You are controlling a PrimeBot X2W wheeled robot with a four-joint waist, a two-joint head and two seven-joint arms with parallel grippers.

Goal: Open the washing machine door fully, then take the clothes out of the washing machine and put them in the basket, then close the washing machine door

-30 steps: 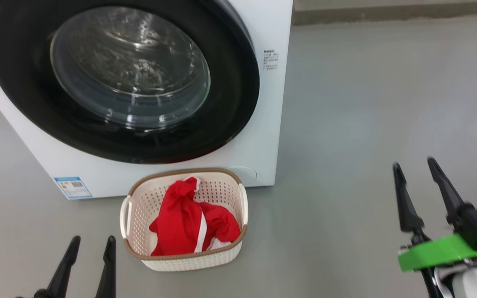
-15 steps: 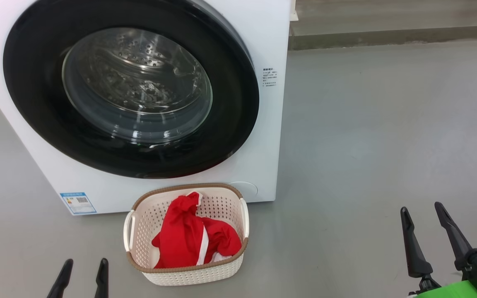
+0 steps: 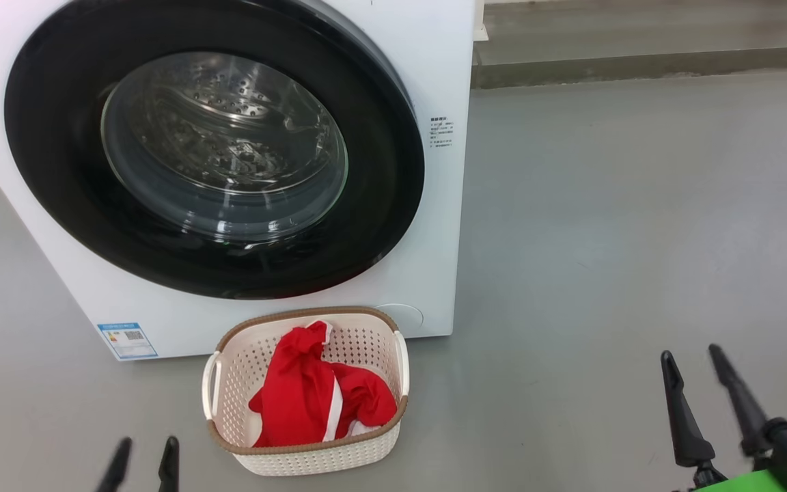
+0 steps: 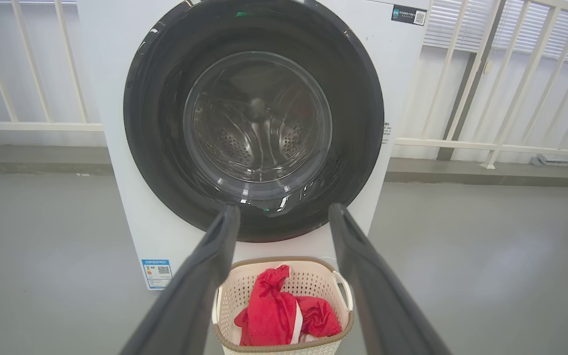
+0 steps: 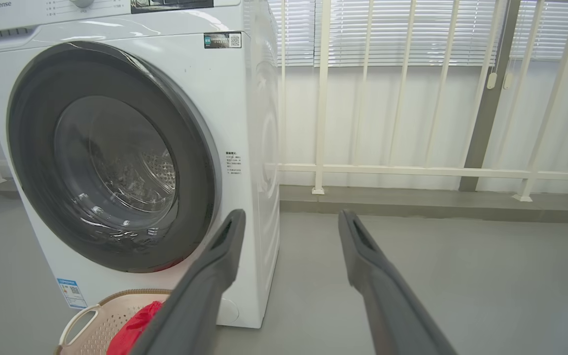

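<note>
Clothes [image 3: 311, 396] in the basket [image 3: 311, 461] just before the washing machine [image 3: 448, 205], door [image 3: 223, 147] flush shut: we judge the job done. Left gripper [image 3: 147, 444] and right gripper [image 3: 691, 353] hang low, fingers spread, empty, nothing left to hold.

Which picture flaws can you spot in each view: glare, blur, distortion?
Head view: reflections streak the glass of the washing machine door, and the left gripper looks smeared. Left wrist view: the railing bars splay outward, wide-angle distortion. Right wrist view: the near fingers are soft-edged, colours pale and washed out.
</note>
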